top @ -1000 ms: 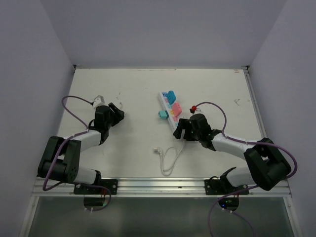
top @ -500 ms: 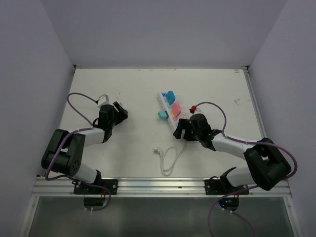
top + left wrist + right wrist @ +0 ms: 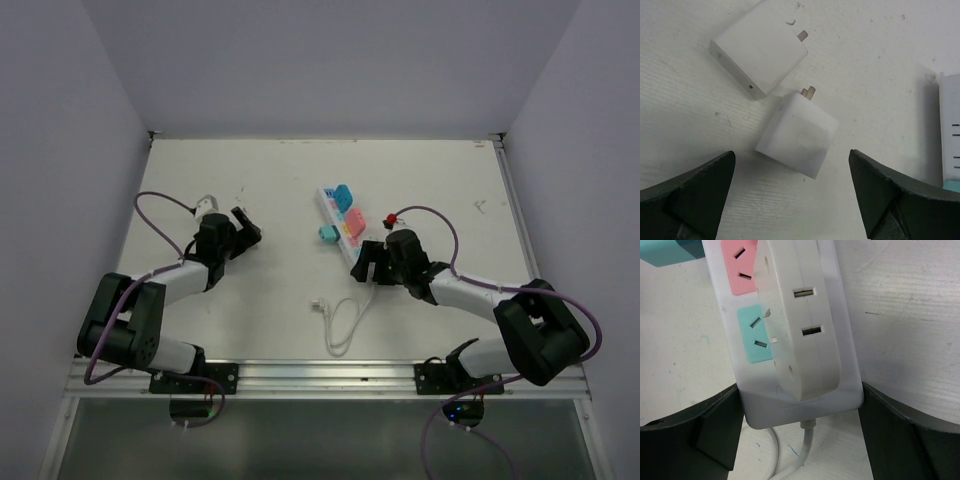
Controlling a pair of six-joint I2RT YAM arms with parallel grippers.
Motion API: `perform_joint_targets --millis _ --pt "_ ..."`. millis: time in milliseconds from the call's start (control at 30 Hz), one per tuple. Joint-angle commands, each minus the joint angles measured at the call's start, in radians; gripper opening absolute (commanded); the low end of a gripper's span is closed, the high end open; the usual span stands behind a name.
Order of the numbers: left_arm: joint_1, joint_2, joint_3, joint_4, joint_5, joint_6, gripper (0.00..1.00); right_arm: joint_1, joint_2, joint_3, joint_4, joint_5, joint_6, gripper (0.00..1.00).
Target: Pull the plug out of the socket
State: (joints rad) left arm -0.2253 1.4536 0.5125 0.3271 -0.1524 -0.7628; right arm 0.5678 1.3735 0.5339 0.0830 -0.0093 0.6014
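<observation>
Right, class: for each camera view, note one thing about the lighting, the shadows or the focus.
Top external: even, soft light, faint shadows; the socket looks small. Left wrist: the nearer white plug is sharp with a soft shadow at its edge; the dark fingers blur. Right wrist: the socket's near end is crisp; the white adapter softens slightly towards the top.

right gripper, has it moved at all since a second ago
No. The right gripper stays at the cord end of the socket, just as far from the near rail as in both earlier top views.
</observation>
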Motion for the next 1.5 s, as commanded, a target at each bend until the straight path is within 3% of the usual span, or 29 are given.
perform_joint_targets --millis 0,133,333,567,800,1333,1467 --pt "-0.012 -0.076 0.037 -0.080 0.019 -0.049 0.99 0.001 0.036 -0.031 -0.029 -0.076 -0.012 0.00" --pt "-0.084 -0.125 0.060 -0.164 0.030 -0.087 0.99 0.001 0.048 -0.029 -0.017 -0.103 -0.022 0.00" --pt "-0.210 -0.141 0.073 -0.149 0.108 -0.217 0.99 0.003 0.068 -0.025 0.000 -0.135 -0.032 0.00" --pt "-0.269 -0.018 0.153 -0.097 0.215 -0.297 0.97 0.003 0.079 -0.023 0.011 -0.162 -0.041 0.00" --pt "-0.301 0.094 0.242 -0.074 0.235 -0.384 0.92 0.006 0.088 -0.020 0.012 -0.164 -0.045 0.00" --pt "-0.325 0.206 0.281 0.004 0.240 -0.500 0.59 0.018 0.095 -0.014 0.004 -0.150 -0.046 0.00" --pt "-0.325 0.220 0.296 0.006 0.231 -0.498 0.55 0.018 0.095 -0.014 0.003 -0.150 -0.048 0.00"
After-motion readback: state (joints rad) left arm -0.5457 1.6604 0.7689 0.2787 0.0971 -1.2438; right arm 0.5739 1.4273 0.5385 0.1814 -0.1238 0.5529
